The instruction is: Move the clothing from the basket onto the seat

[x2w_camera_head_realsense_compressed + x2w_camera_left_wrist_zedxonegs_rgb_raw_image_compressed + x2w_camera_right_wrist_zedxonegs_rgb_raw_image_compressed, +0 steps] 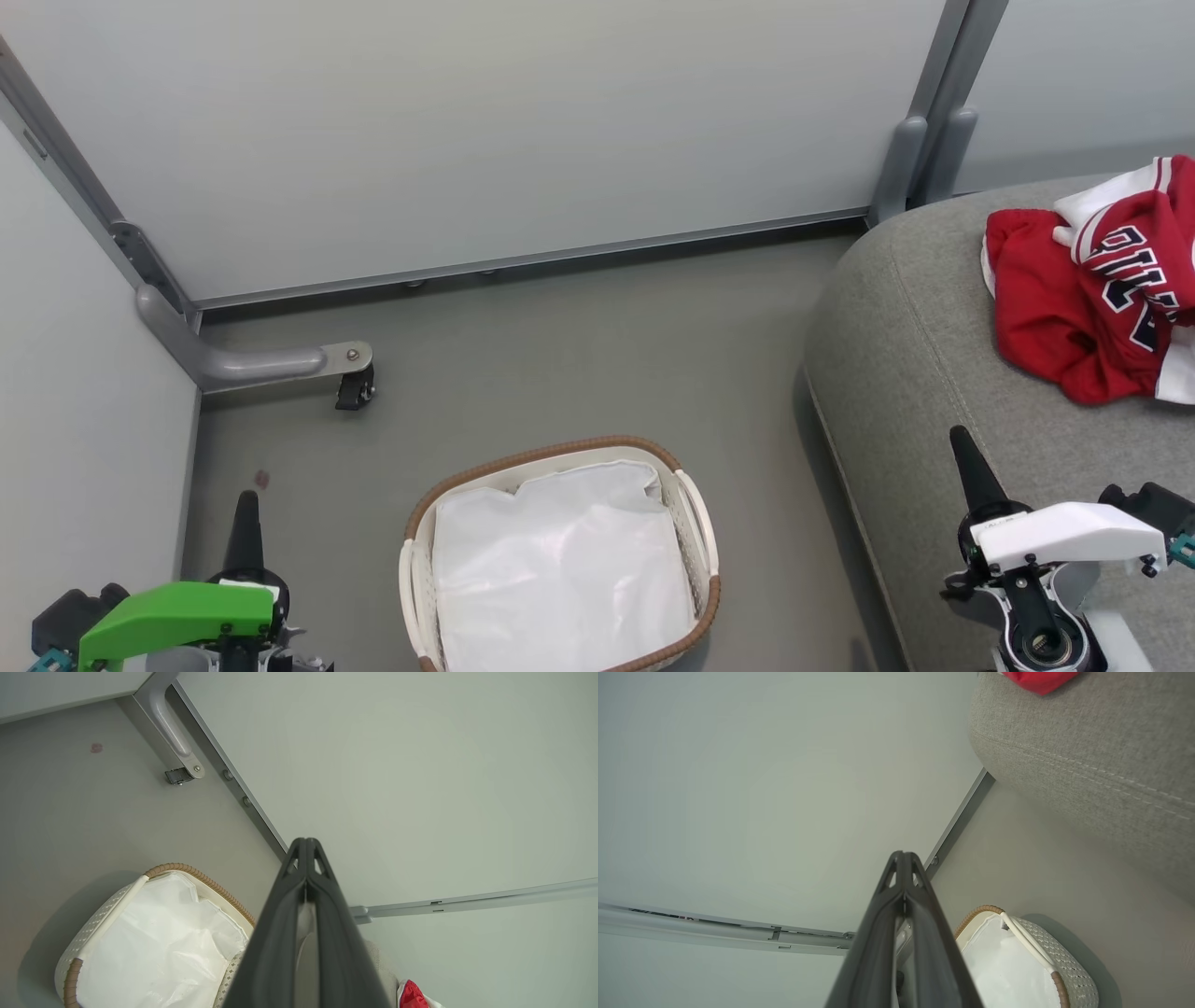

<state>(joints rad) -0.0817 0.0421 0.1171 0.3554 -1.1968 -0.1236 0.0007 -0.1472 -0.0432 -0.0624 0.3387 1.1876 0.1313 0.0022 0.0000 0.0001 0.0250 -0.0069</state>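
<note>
The red jersey clothing (1092,280) with white trim and dark lettering lies crumpled on the grey seat (924,327) at the right; a red scrap of it shows in the left wrist view (413,996) and the right wrist view (1038,679). The basket (695,523) stands on the floor at bottom centre, holding just its white liner (560,569). My left gripper (246,509) is at the lower left, shut with nothing in it (306,844). My right gripper (962,448) hovers over the seat's front part, also shut and holding nothing (903,856).
Pale partition walls (467,121) close off the back and left. A grey foot with a caster (350,378) juts onto the floor at the left. A grey post (910,159) stands behind the seat. Open floor (597,355) lies between the basket and the back wall.
</note>
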